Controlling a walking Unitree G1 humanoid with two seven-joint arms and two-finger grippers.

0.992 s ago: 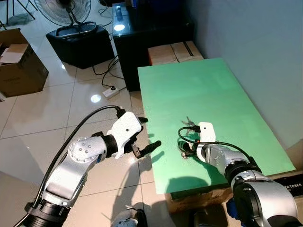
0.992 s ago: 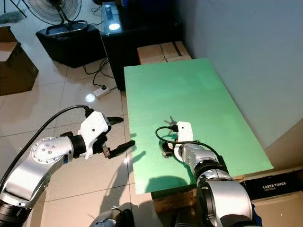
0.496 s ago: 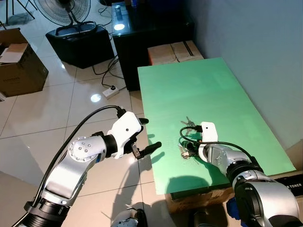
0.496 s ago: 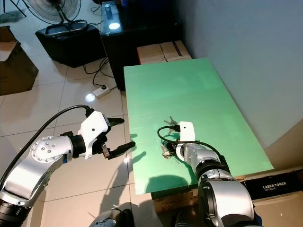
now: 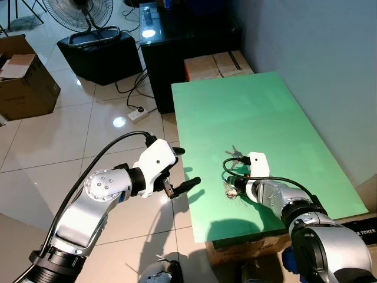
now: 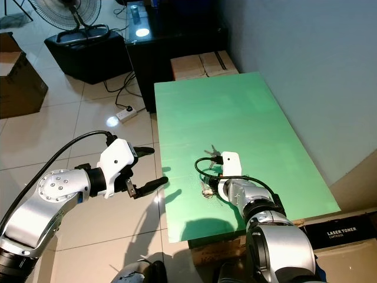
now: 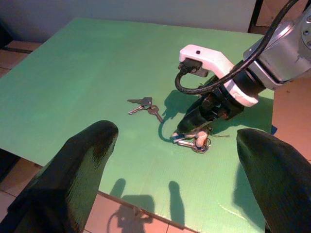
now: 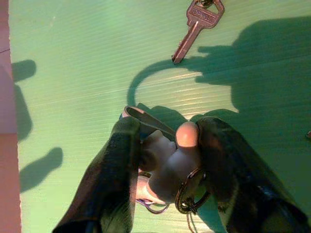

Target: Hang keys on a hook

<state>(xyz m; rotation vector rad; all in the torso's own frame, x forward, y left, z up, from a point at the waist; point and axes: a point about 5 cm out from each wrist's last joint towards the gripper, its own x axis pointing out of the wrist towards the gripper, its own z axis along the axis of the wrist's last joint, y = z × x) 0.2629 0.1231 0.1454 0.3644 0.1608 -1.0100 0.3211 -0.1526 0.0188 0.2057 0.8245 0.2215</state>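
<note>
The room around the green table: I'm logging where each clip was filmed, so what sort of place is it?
Probably a lived-in room of a home, perhaps used for storage: a tiled floor, a standing fan, a cardboard box and a power strip with trailing cables beside the green table.

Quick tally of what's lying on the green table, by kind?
Loose silver metal keys: 1 bunch
Keyring bundle with pale charm, between the right gripper fingers: 1
Total: 2 items
</note>
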